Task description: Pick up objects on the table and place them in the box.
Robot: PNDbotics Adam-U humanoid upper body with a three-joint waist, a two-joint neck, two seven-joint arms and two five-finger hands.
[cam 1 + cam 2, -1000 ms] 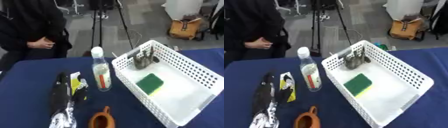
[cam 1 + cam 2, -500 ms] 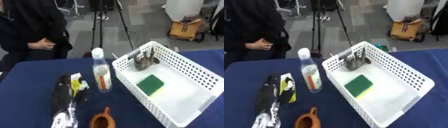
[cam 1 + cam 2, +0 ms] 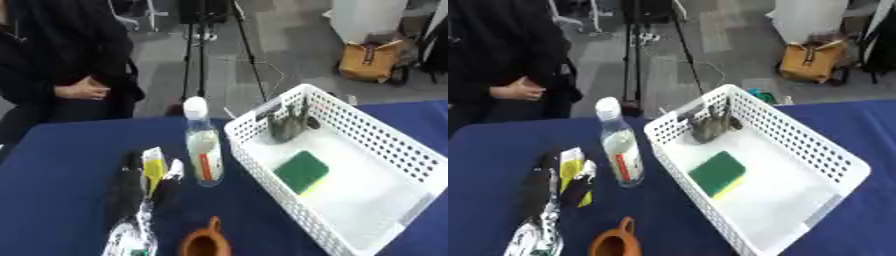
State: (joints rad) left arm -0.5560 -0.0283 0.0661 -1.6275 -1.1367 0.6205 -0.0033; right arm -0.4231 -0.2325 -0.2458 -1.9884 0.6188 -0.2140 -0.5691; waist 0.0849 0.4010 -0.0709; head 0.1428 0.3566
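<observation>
Upright clear plastic bottle (image 3: 203, 150) stands just left of the white perforated box (image 3: 398, 150); only the left robot hand is visible, so the right one's state is unknown.

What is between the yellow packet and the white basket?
The clear bottle with a white cap stands upright on the blue table, between the yellow packet and the white basket, in both eye views.

a white perforated box (image 3: 372, 145) is set on the blue table, holding a green sponge (image 3: 301, 171) lying flat and a grey-brown object (image 3: 287, 125) in its far corner. a clear bottle (image 3: 202, 150) with a white cap stands upright just left of it. a black-and-yellow packet (image 3: 144, 186) and a brown clay pot (image 3: 205, 243) lie nearer. only the left hand is seen for reference.
</observation>
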